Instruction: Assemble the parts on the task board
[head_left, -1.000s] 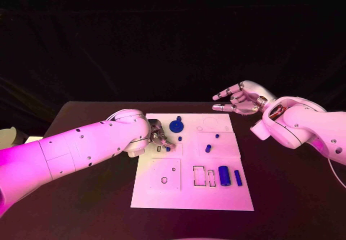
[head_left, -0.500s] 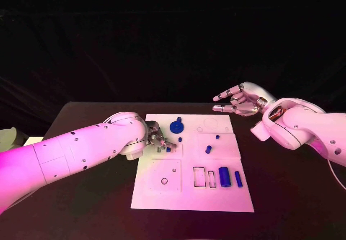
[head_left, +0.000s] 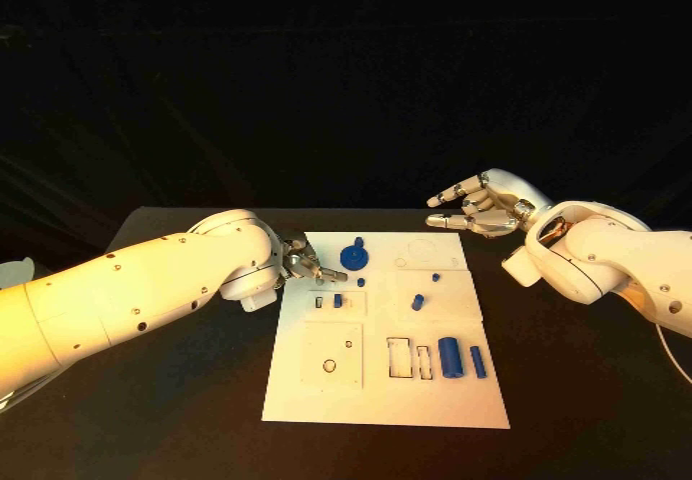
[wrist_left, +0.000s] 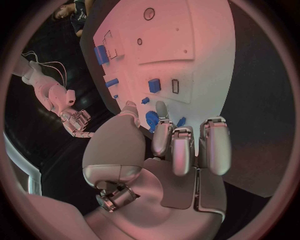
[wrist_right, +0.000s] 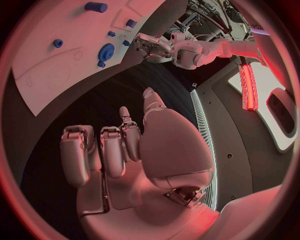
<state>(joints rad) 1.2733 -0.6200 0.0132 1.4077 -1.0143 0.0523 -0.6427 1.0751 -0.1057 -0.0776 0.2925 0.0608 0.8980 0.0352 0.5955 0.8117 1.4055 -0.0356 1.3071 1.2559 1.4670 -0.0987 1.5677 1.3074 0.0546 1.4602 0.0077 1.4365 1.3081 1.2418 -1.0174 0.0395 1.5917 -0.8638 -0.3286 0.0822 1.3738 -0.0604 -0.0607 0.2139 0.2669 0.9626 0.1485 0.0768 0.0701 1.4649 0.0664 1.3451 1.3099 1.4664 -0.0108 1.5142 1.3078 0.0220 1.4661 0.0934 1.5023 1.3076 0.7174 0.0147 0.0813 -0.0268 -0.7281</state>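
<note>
The white task board (head_left: 378, 390) lies mid-table. On it are a blue gear (head_left: 353, 256), a small blue piece (head_left: 338, 300) upright by a slot, two short pegs (head_left: 417, 300), and a blue cylinder (head_left: 449, 355) beside a blue bar (head_left: 477, 360). My left hand (head_left: 303, 266) hovers at the board's far-left edge, just left of the gear, fingers nearly closed and holding nothing. In the left wrist view the fingertips (wrist_left: 161, 111) hang over the gear (wrist_left: 152, 120). My right hand (head_left: 483, 205) floats beyond the board's far-right corner, fingers nearly closed.
Black table (head_left: 577, 400) surrounds the board on all sides. The near left part of the board has a square plate outline with a small hole (head_left: 329, 364) and empty rectangular slots (head_left: 400, 357).
My left hand has risen a little and shifted slightly to the side. The small blue piece it hovered over stays standing on the board. The right hand barely moved.
</note>
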